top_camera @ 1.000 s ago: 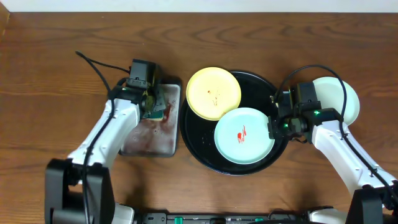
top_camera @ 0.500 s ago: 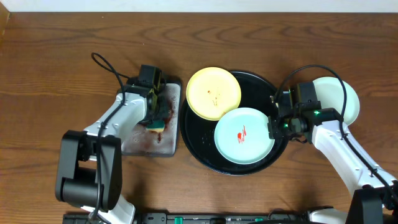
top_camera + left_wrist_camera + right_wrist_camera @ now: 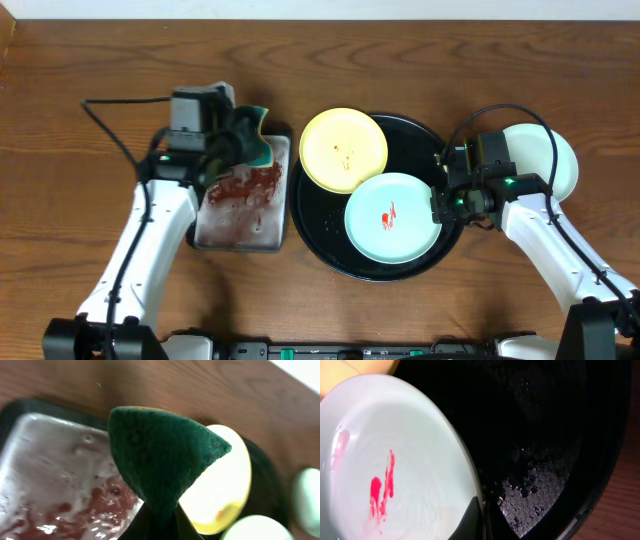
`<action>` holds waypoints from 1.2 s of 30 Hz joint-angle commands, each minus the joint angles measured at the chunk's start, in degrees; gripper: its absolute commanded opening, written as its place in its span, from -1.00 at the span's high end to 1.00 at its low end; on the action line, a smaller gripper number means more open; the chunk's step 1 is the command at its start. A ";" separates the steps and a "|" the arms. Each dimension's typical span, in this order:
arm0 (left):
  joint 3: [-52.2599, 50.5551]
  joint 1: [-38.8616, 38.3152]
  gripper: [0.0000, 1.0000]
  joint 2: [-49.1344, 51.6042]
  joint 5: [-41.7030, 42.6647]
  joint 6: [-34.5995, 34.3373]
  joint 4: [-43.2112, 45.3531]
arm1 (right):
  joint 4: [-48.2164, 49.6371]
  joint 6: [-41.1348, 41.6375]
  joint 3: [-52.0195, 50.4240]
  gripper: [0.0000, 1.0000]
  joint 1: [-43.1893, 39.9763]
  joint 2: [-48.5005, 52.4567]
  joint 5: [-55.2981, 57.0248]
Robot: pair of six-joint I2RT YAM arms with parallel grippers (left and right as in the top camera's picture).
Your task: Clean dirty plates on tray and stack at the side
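The black round tray [image 3: 322, 236] holds a pale yellow plate [image 3: 343, 149] with small smears, overlapping its upper left rim, and a mint-green plate [image 3: 392, 218] with red sauce. Another mint-green plate [image 3: 545, 160] lies on the table at the right. My right gripper [image 3: 441, 205] is shut on the right rim of the sauced green plate [image 3: 395, 475] inside the tray [image 3: 545, 435]. My left gripper [image 3: 243, 150] is shut on a green sponge [image 3: 160, 455] and holds it above the grey metal tray, with the yellow plate [image 3: 225, 485] just beyond it.
The rectangular grey metal tray [image 3: 240, 210] lies left of the black tray, wet and smeared with red sauce [image 3: 75, 490]. Wooden table [image 3: 80, 200] all round. Cables run from both arms.
My left gripper has lifted the sponge off the grey tray and moved toward the tray's upper right corner. The right arm and the plates have not moved.
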 commanded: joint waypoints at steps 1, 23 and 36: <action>-0.31 4.24 0.86 1.01 15.06 2.40 0.55 | 0.17 0.90 -0.17 0.98 0.39 0.11 -0.24; -0.31 14.38 0.86 1.51 39.82 14.78 2.80 | 0.98 0.92 -0.17 0.98 0.39 0.11 -0.13; -0.31 7.04 0.86 1.51 23.50 16.39 -3.91 | 0.55 0.96 -2.49 0.98 0.42 0.13 -0.13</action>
